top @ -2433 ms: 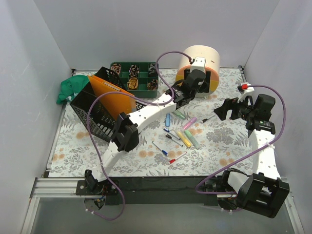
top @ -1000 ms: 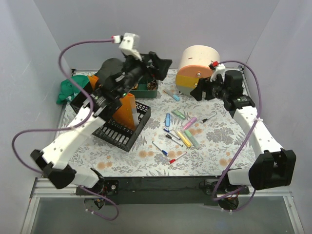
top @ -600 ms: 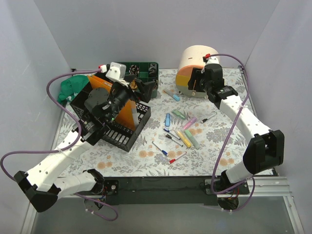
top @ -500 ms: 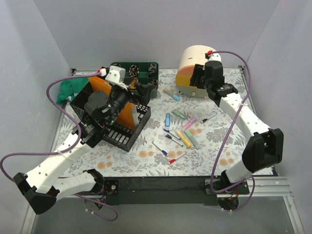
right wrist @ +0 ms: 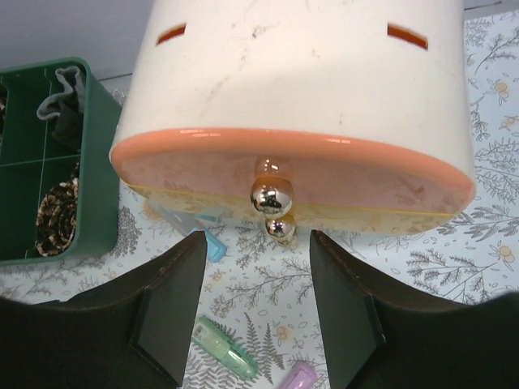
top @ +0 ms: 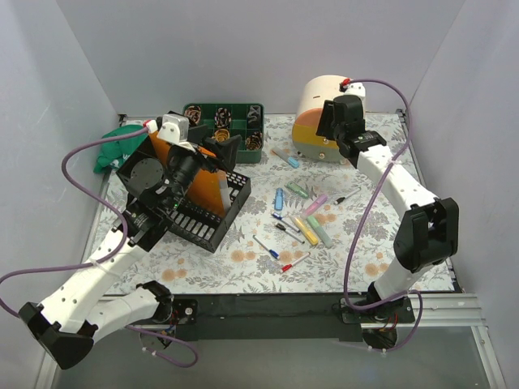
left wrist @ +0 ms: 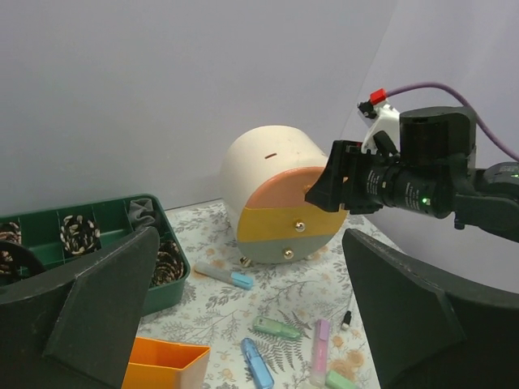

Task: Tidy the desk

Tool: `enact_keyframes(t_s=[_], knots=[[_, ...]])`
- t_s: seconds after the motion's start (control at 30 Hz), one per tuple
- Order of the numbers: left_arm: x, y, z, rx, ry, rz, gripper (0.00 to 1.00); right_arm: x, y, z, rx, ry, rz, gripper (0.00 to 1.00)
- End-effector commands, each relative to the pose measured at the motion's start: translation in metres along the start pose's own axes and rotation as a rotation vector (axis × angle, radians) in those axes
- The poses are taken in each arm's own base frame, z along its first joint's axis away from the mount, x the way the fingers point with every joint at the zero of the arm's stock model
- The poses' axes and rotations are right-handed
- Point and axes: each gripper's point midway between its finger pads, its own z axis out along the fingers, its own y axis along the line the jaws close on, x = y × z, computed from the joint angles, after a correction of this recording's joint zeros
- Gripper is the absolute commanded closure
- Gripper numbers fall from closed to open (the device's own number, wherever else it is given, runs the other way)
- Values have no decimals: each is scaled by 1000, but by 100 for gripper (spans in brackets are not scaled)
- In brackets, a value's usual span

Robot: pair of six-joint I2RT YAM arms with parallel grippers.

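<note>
We hold our right jaws spread, facing the top knob [right wrist: 272, 194] of the drawer unit [top: 312, 97] at the table's [top: 365, 243] far right. The knob lies dead ahead, seemingly untouched. Our left jaws, also spread, hang farther off over the wire rack [top: 203, 223].

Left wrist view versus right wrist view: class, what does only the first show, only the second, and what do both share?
Only left wrist: the open left pincer, an orange container corner, a blue highlighter. Only right wrist: a second orange slot in the cream drawer unit's shell. Both: the open right pincer facing that unit, the green tray, a mint highlighter, the floral desk.
</note>
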Motion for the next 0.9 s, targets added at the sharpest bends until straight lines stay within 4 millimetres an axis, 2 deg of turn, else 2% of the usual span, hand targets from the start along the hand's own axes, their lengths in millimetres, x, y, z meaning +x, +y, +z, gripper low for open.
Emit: enact_keyframes(t_s=[0.0, 0.2, 0.57, 0.7, 0.87], knots=[[1, 5, -3, 18, -5, -19, 2, -44, 4, 4, 22, -118, 24, 38], [6, 9, -5, 6, -1, -6, 2, -34, 5, 22, 28, -87, 28, 41], [11, 13, -7, -6, 4, 8, 2, -33, -8, 42, 96, -89, 38, 49], [11, 14, -7, -9, 5, 9, 2, -33, -10, 43, 92, -84, 44, 50], [12, 14, -7, -9, 6, 10, 2, -32, -12, 36, 76, -81, 56, 66]])
